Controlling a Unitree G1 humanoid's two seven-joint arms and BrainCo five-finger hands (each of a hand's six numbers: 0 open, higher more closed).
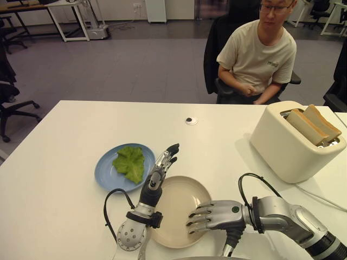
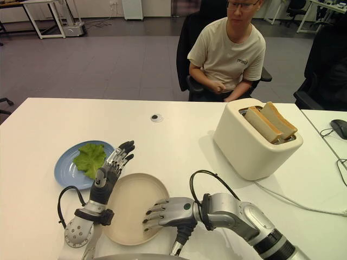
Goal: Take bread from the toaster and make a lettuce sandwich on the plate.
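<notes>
1. The left hand [image 1: 156, 179] stands on its edge, with its fingers [image 1: 170, 153] straight, close together and pointing forward; it holds nothing.
2. Its wrist [image 1: 143, 218] sits below and behind these fingers.
3. The right hand [image 1: 217, 214] lies palm down, fingers [image 1: 198, 214] slightly spread, tips near the left wrist, holding nothing.
4. The right forearm [image 1: 287, 216] stretches behind those fingers to the robot's right.

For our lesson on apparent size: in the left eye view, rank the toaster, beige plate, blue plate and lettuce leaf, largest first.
1. toaster
2. beige plate (nearer the camera, so its lead is unsure)
3. blue plate
4. lettuce leaf
</notes>
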